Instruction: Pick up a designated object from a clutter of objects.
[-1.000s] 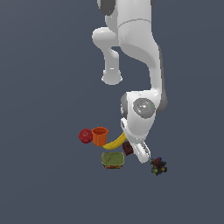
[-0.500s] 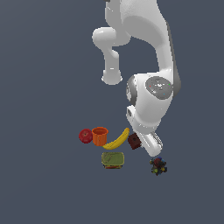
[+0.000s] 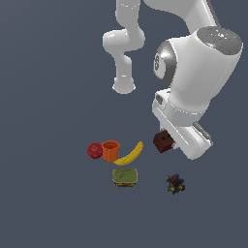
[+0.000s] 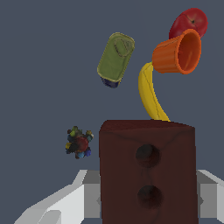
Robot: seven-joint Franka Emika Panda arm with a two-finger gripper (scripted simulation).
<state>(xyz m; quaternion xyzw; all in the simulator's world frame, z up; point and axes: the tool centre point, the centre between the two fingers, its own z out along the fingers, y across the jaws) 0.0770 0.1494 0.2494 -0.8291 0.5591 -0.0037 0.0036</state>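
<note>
The dark reddish-brown box [image 3: 163, 142] hangs in the air, held in my gripper [image 3: 167, 143], which is shut on it; the white hand hides most of the fingers in the exterior view. In the wrist view the box [image 4: 147, 170] fills the middle, with a pale finger [image 4: 89, 192] against each side. Below it on the floor lie the yellow banana [image 3: 130, 154], the orange cup [image 3: 110, 150] and the red apple [image 3: 94, 150].
The green-brown flat can [image 3: 125, 177] lies on the floor in front of the banana. The dark multicoloured lump [image 3: 175, 184] lies apart toward the exterior view's right. The white arm [image 3: 193, 77] towers over the clutter.
The arm has risen and swung toward the camera, lifting the brown box off the floor beside the banana. The other items have not moved.
</note>
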